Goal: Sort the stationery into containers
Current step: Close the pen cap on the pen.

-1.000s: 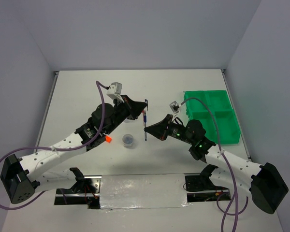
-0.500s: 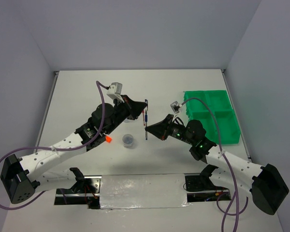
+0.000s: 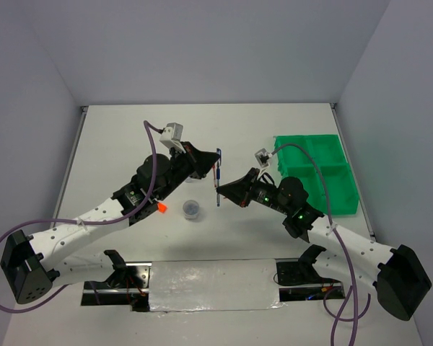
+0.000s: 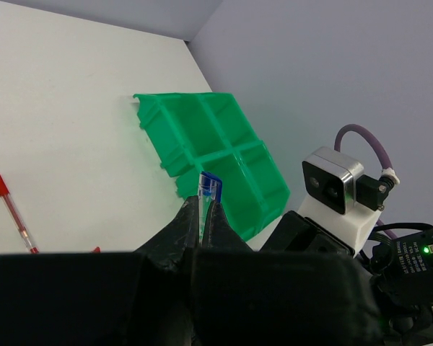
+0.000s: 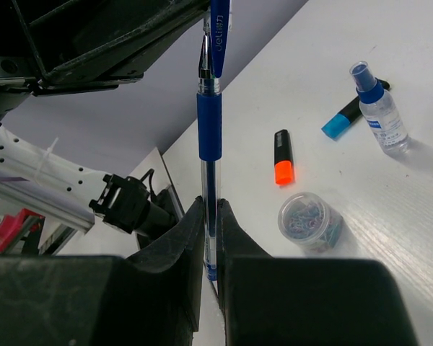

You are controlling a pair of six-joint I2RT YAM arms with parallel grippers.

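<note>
A thin blue pen hangs upright above the table between both arms. My right gripper is shut on its clear barrel, and its blue grip and bare metal tip stand above the jaws. My left gripper is shut on the pen's blue cap, which sits right beside the tip. The green tray lies to the right, also seen in the left wrist view. On the table are a round clear jar, an orange-capped highlighter, a blue-capped highlighter and a blue-capped bottle.
A red pen lies on the white table left of the tray. The jar sits below the left arm, with the orange cap beside that arm's forearm. Grey walls close the table at the back and sides.
My right gripper and the pen have edged slightly up and left toward the left gripper. The left arm has stayed put.
</note>
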